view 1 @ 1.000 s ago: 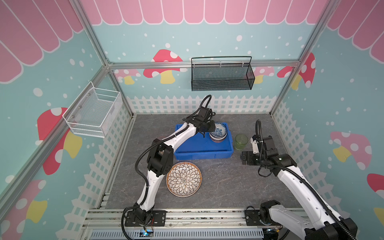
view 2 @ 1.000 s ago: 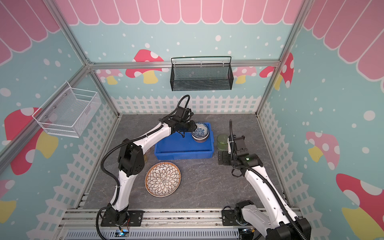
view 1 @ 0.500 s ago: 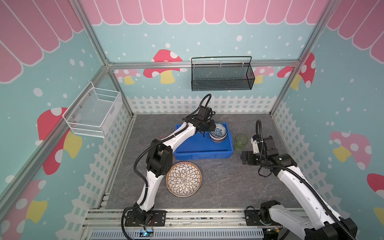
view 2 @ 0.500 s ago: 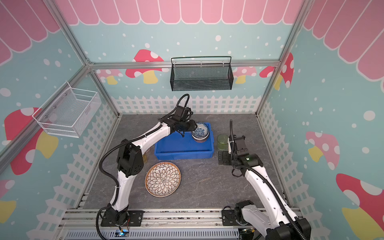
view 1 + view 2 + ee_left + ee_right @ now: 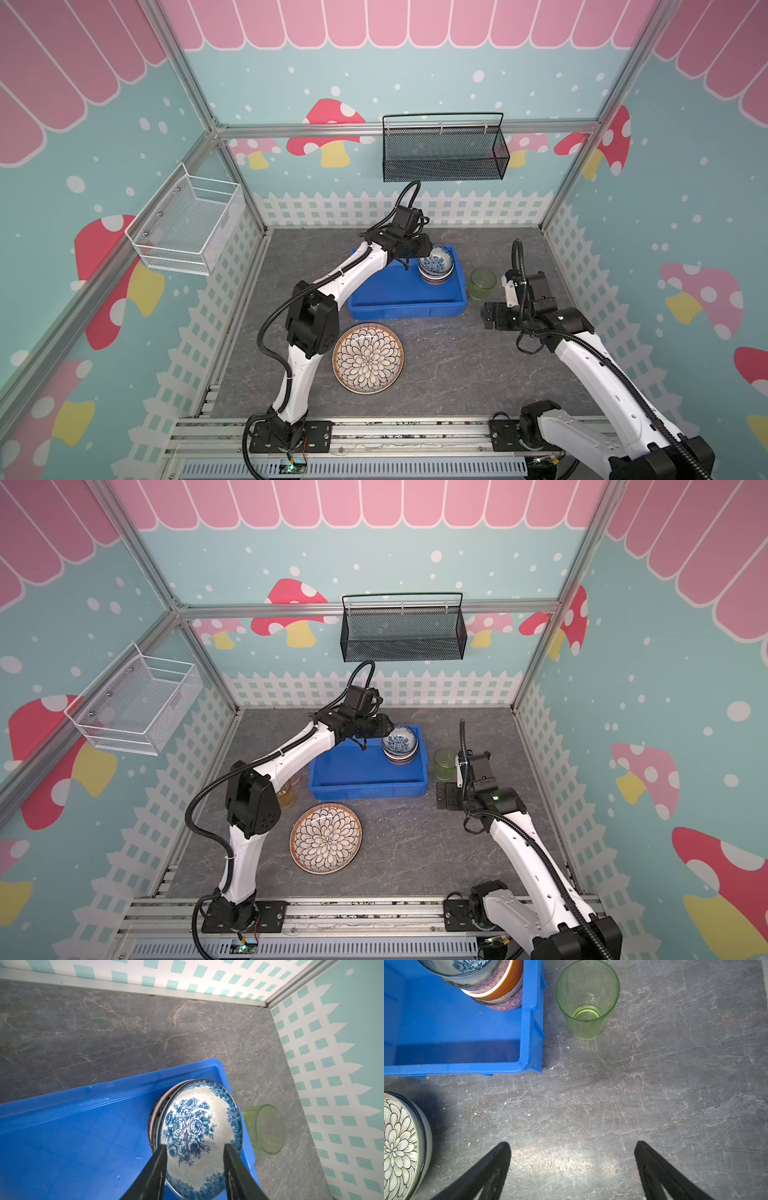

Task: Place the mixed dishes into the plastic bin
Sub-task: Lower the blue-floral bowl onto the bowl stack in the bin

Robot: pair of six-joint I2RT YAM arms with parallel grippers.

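Top view — bowl stack (image 5: 435,270) sits in far right corner of blue bin (image 5: 390,291). Left wrist: left gripper (image 5: 195,1145) half-parted over top bowl (image 5: 197,1124), gripping nothing. Right wrist — right gripper (image 5: 572,1143) spread wide above bare table (image 5: 591,1095).

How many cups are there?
2. A green cup stands on the table right of the blue bin; in a top view an amber cup peeks out behind the left arm, left of the bin. That arm may hide more.
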